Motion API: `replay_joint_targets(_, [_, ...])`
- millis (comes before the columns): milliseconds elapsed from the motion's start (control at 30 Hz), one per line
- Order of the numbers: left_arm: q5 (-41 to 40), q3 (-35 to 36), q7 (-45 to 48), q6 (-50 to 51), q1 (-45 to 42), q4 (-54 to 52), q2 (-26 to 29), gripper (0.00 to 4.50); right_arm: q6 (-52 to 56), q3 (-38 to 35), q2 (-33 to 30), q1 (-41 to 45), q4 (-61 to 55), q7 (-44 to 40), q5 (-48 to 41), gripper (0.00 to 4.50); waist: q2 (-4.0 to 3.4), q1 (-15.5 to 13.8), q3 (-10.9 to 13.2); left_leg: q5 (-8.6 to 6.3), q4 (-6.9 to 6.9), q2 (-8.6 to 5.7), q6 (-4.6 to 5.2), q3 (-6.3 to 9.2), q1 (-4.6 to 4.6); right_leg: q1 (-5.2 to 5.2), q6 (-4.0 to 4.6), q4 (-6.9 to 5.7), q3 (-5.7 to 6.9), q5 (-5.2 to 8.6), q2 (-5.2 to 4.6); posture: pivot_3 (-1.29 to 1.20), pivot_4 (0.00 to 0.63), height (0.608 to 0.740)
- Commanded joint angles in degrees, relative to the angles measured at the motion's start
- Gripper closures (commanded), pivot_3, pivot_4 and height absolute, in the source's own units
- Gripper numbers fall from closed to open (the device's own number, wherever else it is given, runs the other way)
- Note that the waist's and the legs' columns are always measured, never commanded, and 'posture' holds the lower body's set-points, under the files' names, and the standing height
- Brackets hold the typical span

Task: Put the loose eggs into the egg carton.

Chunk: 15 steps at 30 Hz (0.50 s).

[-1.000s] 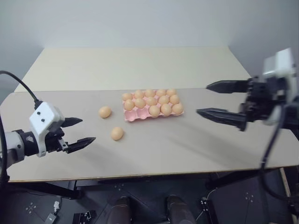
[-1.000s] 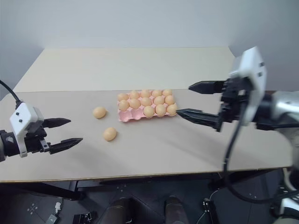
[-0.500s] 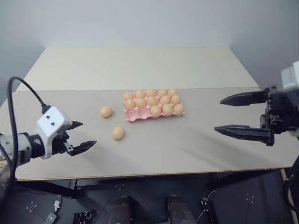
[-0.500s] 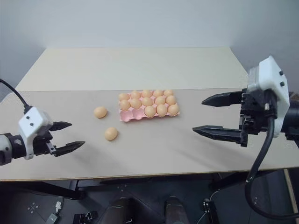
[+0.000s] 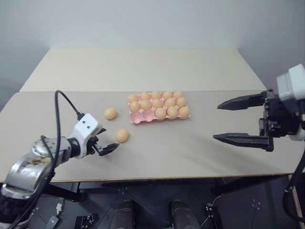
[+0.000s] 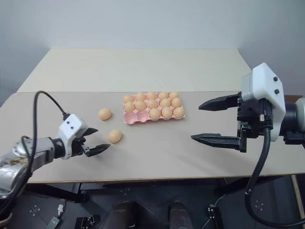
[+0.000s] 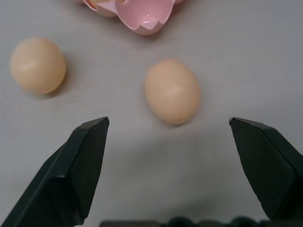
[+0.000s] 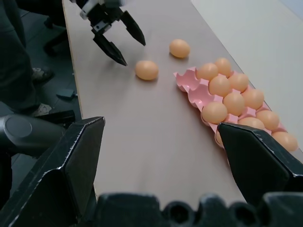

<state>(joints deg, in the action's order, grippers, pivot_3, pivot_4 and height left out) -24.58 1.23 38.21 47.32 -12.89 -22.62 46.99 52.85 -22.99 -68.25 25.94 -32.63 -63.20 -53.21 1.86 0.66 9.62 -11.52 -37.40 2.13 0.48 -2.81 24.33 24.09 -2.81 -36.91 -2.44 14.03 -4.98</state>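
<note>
Two loose eggs lie on the grey-beige table (image 5: 190, 148), off the left end of the pink egg carton (image 5: 138, 118): the far egg (image 5: 110, 113) sits at about nine o'clock from the carton, near it but not touching, and the near egg (image 5: 122, 135) sits at about seven o'clock, closer to the front edge. The carton itself holds thirteen tan eggs packed in its cups, with two empty scalloped cups at its near left corner. Compared with a second ago, the left gripper (image 5: 106, 144) has come in from the far left and dropped toward the tabletop; its black fingers now stand spread wide just at the near egg's eight o'clock, with nothing between them, and from the wrist that egg (image 7: 171, 91) sits centred ahead of the two fingertips (image 7: 93, 135) without touching either. The right gripper (image 5: 236, 121) has pulled back from the carton's right end and now hangs well off at three o'clock, above the table, its two long fingers also far apart and empty. Neither egg nor the carton has shifted.
</note>
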Motion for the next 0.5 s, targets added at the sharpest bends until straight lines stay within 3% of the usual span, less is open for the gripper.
replay_joint_targets(33, [1.88, -2.55, -0.42, -1.76, -3.42, 2.61, -2.31, 0.12, -1.83, -0.25, -0.83, 1.29, -0.14, -0.18, -1.00, 0.01, 0.01, -0.02, 0.00, 0.00, -0.02, 0.00, 0.00, 0.01, 0.00, -0.01, 0.00, 0.00, 0.01, 0.00, 0.00, 0.00, 0.150, 0.740])
replay_joint_targets(433, [7.89, -9.88, 2.81, -7.10, -9.67, 13.58, -7.33, 0.12, -2.12, 0.80, -0.88, 2.21, -0.23, 0.32, -0.65, 0.01, 0.02, -0.02, 0.00, 0.00, -0.08, -0.01, 0.00, 0.06, 0.05, -0.01, -0.02, -0.03, 0.01, -0.01, 0.00, 0.00, 0.150, 0.740])
replay_joint_targets(500, [8.23, -10.19, 3.24, -7.48, -9.94, 14.07, -7.62, 0.49, -2.15, 0.79, -0.84, 2.09, -0.32, 0.45, -0.53, 0.00, 0.02, -0.02, 0.00, 0.00, -0.11, -0.02, 0.00, 0.06, 0.06, 0.00, -0.02, -0.06, 0.02, -0.01, 0.00, 0.00, 0.150, 0.740])
